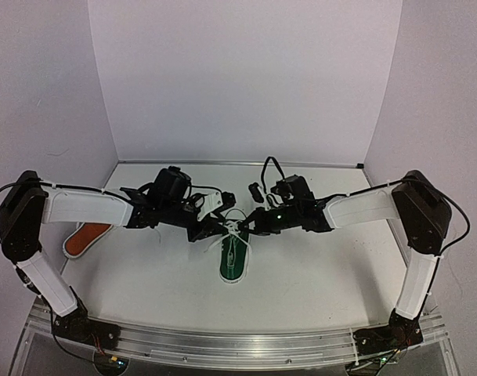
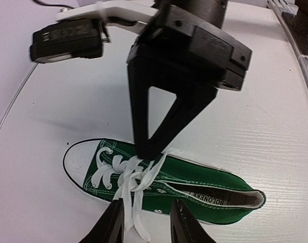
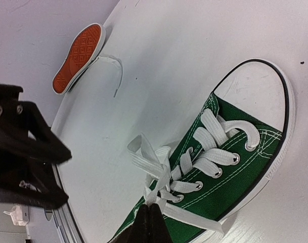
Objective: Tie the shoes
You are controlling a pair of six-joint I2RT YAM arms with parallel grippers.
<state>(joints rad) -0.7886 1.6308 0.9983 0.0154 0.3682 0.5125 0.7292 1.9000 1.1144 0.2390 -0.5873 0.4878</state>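
Toward the near middle of the worktop point(image 1: 324, 270) we find the green shoe point(image 1: 233, 262) lying flat on its sole, its length running from the near edge toward the far one. It is a low canvas sneaker with a white toe cap and a white rubber rim. Its white laces point(image 3: 214, 136) are threaded through all the eyelets we can see.

Just above its tongue, the right claw point(image 3: 149, 212) is clenched on the gathered lace strands and holds them lifted off the shoe. The left claw point(image 2: 147, 205) hovers beside it with its fingers parted. One loose strand hangs between them, ungripped as far as we can tell.

We see the strands cross where they leave the top eyelets, but we cannot tell whether a first knot is formed there. No bow shows, so we judge this shoe to be barely begun.

Farther off, at the left edge of the worktop, the orange shoe point(image 3: 80, 53) lies upside down. Its ridged sole faces us and a slack lace trails from it across the surface. We judge it entirely undone.
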